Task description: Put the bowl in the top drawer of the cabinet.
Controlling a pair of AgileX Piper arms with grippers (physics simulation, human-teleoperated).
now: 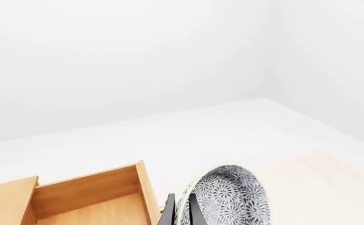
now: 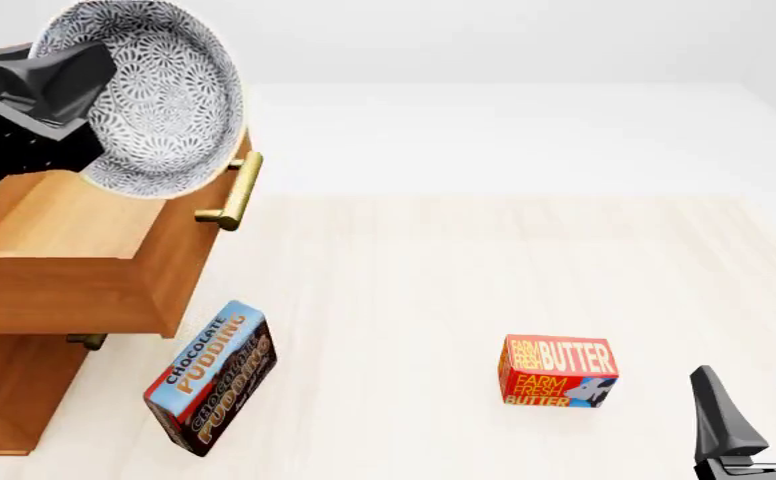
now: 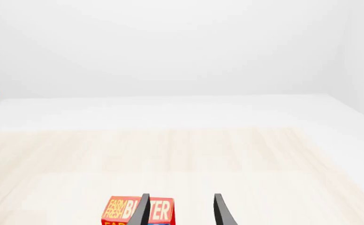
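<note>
1. Your front view looks down and forward from above the pale wooden table (image 2: 402, 300), taking in the light-brown wooden cabinet (image 2: 41, 290) at left.
2. Your left wrist view sits close behind the speckled white ceramic bowl (image 1: 232, 197), facing the open light-brown top drawer (image 1: 88, 201); the front view shares both.
3. Your right wrist view looks low across the table past the red butter box (image 3: 135, 211), also in the front view.

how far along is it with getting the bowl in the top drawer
Done: the top drawer is pulled open and the bowl is lifted off the table. In hand: the left gripper pinches the bowl's rim, holding it tilted above the open drawer. Left: lower it in and release. The right gripper sits open, idle.
</note>
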